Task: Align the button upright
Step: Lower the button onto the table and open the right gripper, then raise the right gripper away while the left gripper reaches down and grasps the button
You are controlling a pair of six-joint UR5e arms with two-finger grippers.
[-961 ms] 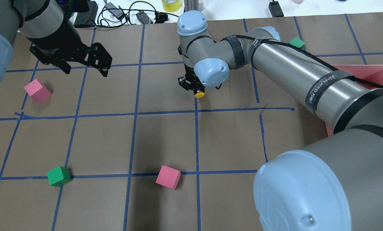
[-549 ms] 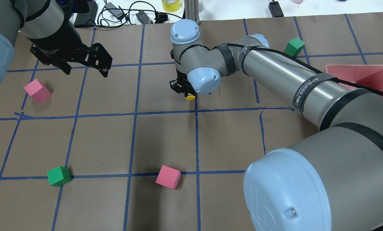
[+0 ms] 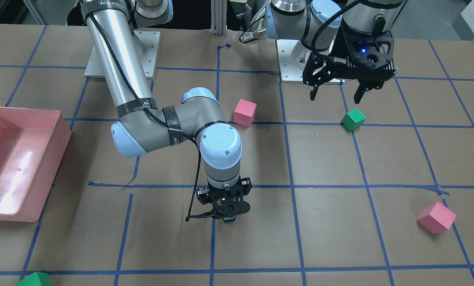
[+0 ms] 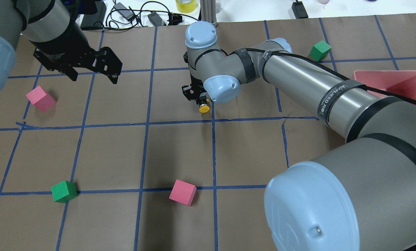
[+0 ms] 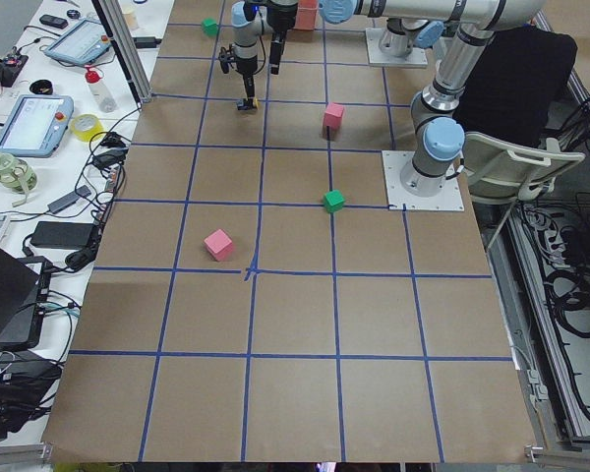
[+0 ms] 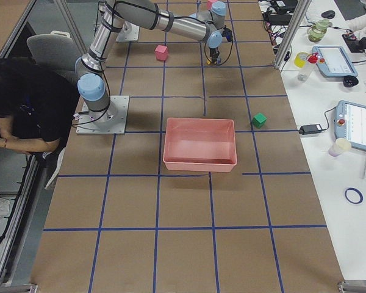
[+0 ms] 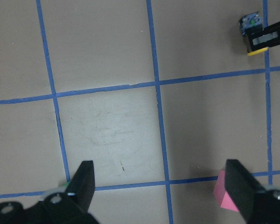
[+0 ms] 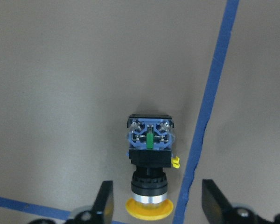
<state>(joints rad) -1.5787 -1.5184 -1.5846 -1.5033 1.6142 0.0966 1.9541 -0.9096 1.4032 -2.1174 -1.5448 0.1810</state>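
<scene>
The button lies sideways, cap toward 6 o'clock in the wrist view, and the right gripper, jaws apart above it, has just released it. The left gripper hangs with jaws apart too.

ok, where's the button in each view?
Front-facing: button lower centre, barely showing.
Overhead: button upper centre.
Exterior left: button top, left of centre.
Exterior right: button top, right of centre.
Left wrist: button top right corner.
Right wrist: button centre.
Landmark: blue tape line alongside it.
</scene>
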